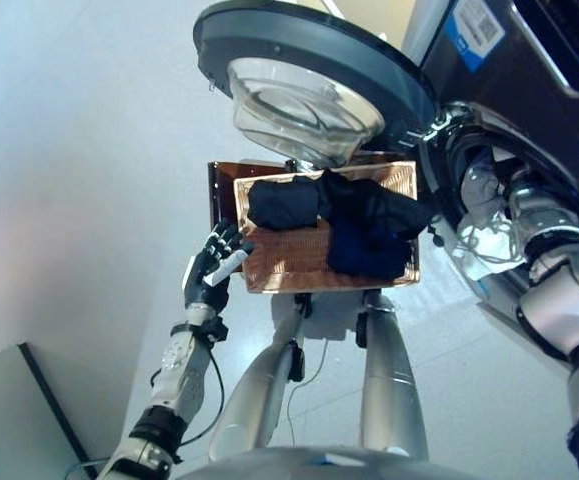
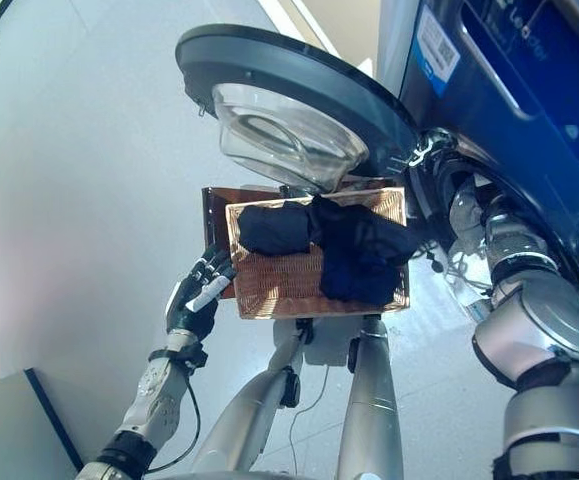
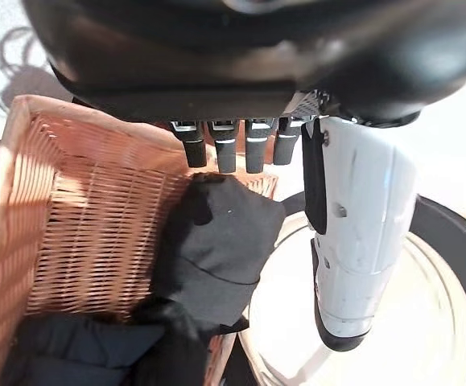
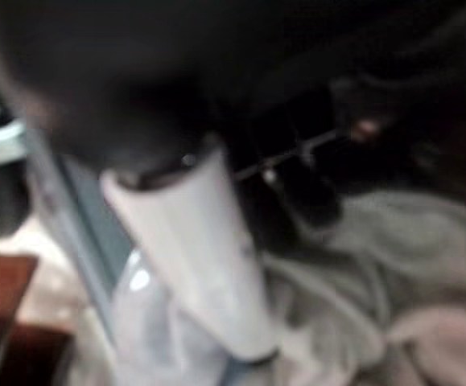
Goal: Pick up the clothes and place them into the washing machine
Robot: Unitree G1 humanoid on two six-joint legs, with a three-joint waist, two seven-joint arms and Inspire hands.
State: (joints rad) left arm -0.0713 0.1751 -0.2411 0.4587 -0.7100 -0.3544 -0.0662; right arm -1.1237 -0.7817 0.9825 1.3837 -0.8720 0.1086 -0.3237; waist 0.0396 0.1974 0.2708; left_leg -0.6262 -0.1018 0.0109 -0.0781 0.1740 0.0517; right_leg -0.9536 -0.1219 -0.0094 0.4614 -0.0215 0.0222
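Fingers point(image 1: 225, 238) of the left hand point(image 1: 209, 270) were held relaxed, just beside the wicker basket point(image 1: 289, 262) where dark clothes point(image 1: 364, 225) lay. Right hand point(image 4: 216, 265) was reached into the washing machine point(image 1: 529, 90) over pale laundry point(image 4: 410, 265); its fingers could not be made out.

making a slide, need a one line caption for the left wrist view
Left hand open above a wicker basket of dark clothes, beside the washing machine door.
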